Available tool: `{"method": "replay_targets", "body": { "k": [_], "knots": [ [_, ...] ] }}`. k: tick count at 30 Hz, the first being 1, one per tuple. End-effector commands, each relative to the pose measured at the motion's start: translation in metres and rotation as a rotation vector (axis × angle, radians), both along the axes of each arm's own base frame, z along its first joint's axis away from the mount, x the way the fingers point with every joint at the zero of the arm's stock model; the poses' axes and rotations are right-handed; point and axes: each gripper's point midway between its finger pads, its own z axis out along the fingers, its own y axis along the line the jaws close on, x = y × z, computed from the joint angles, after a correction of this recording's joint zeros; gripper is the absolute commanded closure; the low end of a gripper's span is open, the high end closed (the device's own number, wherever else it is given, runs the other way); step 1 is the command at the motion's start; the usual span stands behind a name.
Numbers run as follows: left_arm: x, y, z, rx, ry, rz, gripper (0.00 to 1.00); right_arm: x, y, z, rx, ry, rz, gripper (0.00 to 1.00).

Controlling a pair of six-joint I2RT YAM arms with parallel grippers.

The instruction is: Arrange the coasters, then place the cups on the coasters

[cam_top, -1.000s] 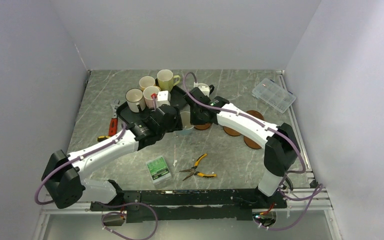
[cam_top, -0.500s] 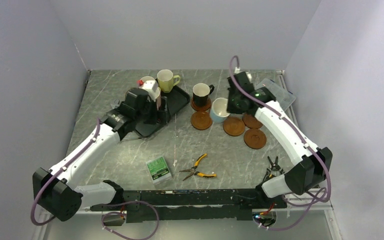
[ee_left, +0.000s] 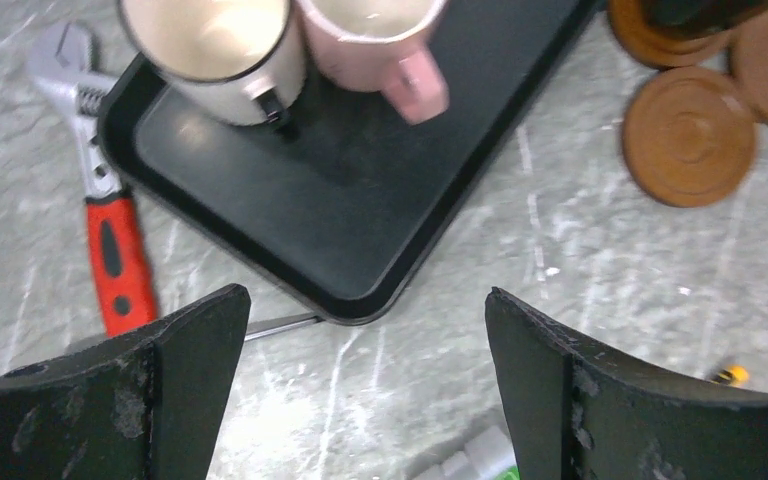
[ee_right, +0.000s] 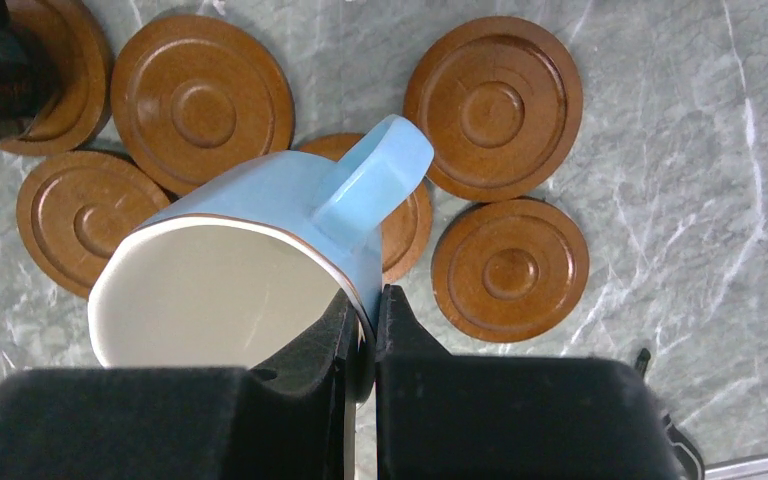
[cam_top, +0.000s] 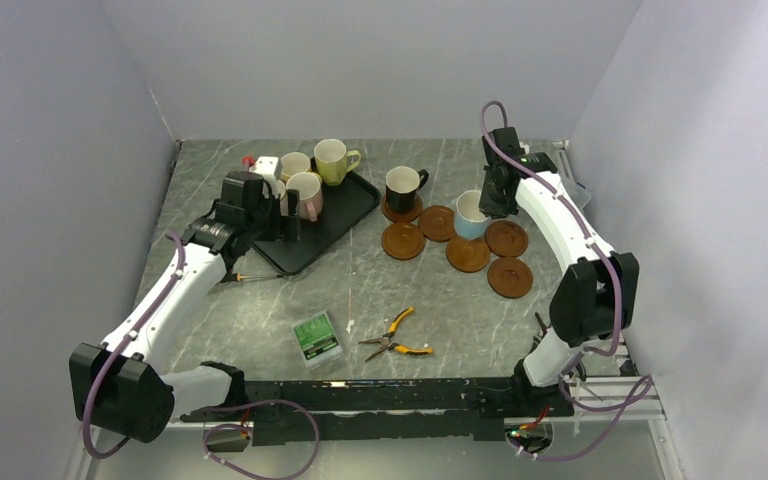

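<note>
Black tray [cam_top: 338, 212]; red-handled wrench [ee_left: 115, 265] just beside its left edge; green box [cam_top: 317, 338] near yellow pliers [cam_top: 396, 339].

R jaws clamped on tilted lt-blue mug [ee_right: 280, 200] rim, coasters [ee_right: 495, 105] below

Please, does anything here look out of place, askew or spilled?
The light blue mug is tilted, pinched by its rim in the right gripper over the coasters. These lie in a loose cluster, some touching, not in a tidy row. Nothing looks spilled or broken.
</note>
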Motion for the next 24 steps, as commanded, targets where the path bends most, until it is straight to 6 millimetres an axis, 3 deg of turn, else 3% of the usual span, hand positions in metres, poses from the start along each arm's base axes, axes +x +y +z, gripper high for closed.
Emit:
{"method": "replay_targets", "body": {
  "k": [1, 5, 13, 24],
  "knots": [
    [0.012, 0.031, 0.005, 0.033, -0.082, 0.118, 0.07, 0.039, 0.007, 0.029, 0.055, -0.153, -0.072, 1.0],
    [0.011, 0.039, 0.012, 0.027, -0.115, 0.135, 0.07, 0.053, 0.014, 0.024, 0.09, -0.183, -0.082, 1.0],
    [0.008, 0.035, 0.013, 0.033, -0.129, 0.084, 0.07, 0.08, 0.037, 0.006, 0.131, -0.156, 0.01, 1.0],
    [0.006, 0.035, 0.015, 0.036, -0.144, 0.075, 0.07, 0.097, 0.055, -0.01, 0.108, -0.123, 0.068, 1.0]
  ]
}}
